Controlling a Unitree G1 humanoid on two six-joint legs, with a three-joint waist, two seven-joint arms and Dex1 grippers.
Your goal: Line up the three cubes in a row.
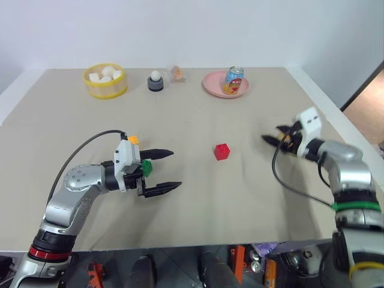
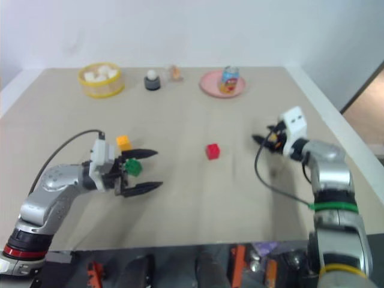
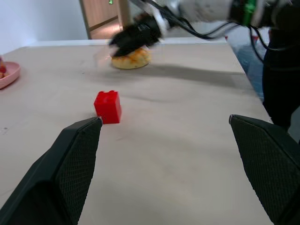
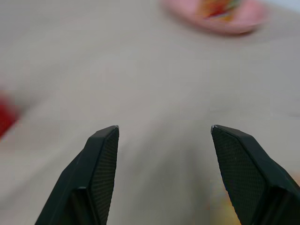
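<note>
I see the red cube [image 1: 221, 151] sitting flat on the tan table [image 1: 198, 210] near the middle, studs up and turned a little so one corner faces me; it is squat enough that I can't call a long axis. The green cube [image 1: 146, 167] lies just behind my left gripper [image 1: 170, 170], close against its white wrist block, and the orange-yellow cube [image 2: 123, 143] sits just beyond it toward the far edge; both are too small for me to read which way they point. So two cubes are bunched at the left and the red one stands well apart to their right. My left gripper's fingers are spread wide with nothing between them, pointing across toward the red cube. My right gripper [image 4: 164, 133] hangs over the right side of the table, fingers apart and empty, above a round yellow bun [image 3: 131, 58]. Along the far edge, a yellow round basket [image 1: 105, 88] holds several small white cubes [image 1: 108, 74], a pink plate [image 1: 213, 87] carries a drink can [image 1: 233, 80] standing upright, and a dark holder [image 1: 155, 84] has a white ball [image 1: 155, 75] on top.
</note>
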